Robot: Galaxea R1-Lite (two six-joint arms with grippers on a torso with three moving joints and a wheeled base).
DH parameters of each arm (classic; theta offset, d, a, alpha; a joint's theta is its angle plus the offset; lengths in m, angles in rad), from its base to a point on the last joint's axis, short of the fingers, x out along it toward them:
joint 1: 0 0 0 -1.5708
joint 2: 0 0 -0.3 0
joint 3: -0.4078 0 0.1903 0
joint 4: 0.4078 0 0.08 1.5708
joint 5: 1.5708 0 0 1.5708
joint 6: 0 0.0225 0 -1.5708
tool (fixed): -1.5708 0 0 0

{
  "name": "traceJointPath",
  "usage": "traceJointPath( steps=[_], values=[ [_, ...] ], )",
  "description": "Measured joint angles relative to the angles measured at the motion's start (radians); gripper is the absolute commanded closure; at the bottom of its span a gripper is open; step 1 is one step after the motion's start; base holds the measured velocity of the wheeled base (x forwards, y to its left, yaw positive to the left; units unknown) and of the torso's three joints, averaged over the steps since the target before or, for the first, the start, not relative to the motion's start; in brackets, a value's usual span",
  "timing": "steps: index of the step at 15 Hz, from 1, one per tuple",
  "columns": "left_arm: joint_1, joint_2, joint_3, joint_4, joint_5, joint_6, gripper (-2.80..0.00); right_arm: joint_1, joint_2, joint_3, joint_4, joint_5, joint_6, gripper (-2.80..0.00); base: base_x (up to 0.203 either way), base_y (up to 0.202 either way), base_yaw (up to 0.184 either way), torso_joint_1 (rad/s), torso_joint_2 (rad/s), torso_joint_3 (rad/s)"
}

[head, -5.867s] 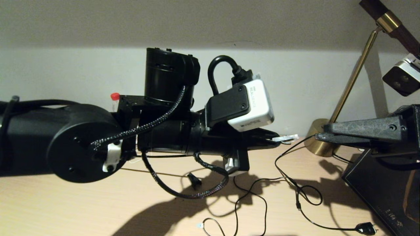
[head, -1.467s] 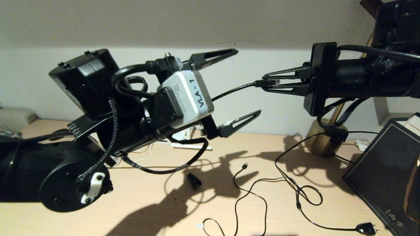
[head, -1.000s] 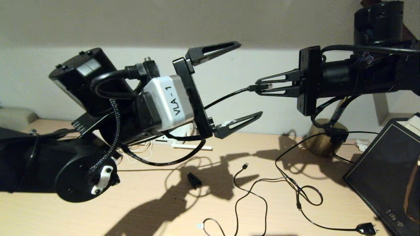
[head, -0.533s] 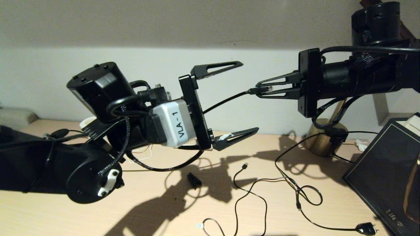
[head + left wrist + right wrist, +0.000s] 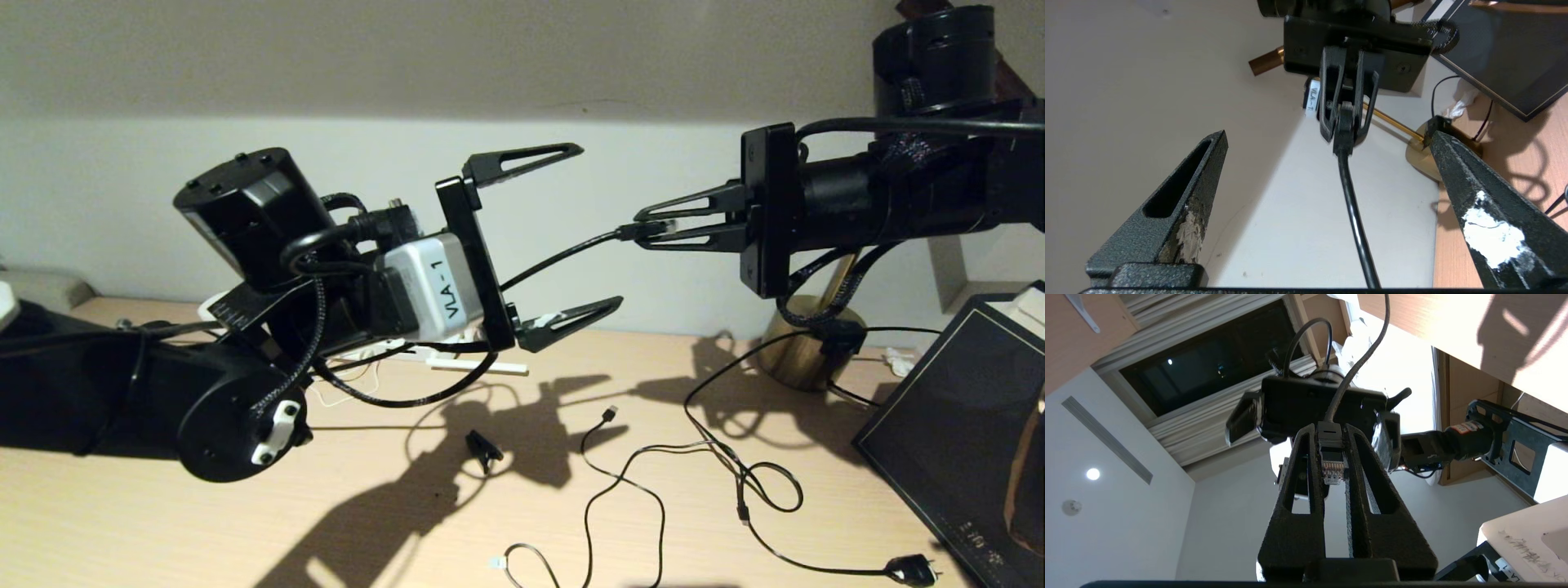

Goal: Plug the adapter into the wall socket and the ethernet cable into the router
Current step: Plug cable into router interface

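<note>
My right gripper hangs in the air above the desk, shut on the clear connector of the black ethernet cable. The cable runs from it leftwards between the fingers of my left gripper without touching them. That gripper is wide open, empty, and faces the right one. In the left wrist view the cable passes midway between the two fingers up to the shut right gripper. The white router is mostly hidden behind my left arm; one stick antenna shows. Adapter and wall socket are out of view.
A brass lamp base stands at the back right by the wall. A dark flat box lies at the right. Thin black cords loop over the desk's middle, with a small black clip and a black plug.
My left gripper has risen a little and drawn back to the left, now wide open. The right gripper has moved to the left and shut on the connector.
</note>
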Motion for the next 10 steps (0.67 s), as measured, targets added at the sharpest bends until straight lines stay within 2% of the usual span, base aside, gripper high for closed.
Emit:
traceJointPath(
  steps=[7,10],
  values=[
    [0.008,0.006,-0.009,0.021,0.004,0.034,-2.80,0.026,-0.016,0.015,0.001,0.000,0.000,0.00,0.000,0.000,0.000,0.000,0.00,0.000],
    [0.009,0.005,-0.013,0.068,0.008,0.074,-2.80,0.033,-0.014,0.016,0.000,0.000,0.000,0.00,0.000,0.000,0.000,0.000,0.00,0.000]
  ],
)
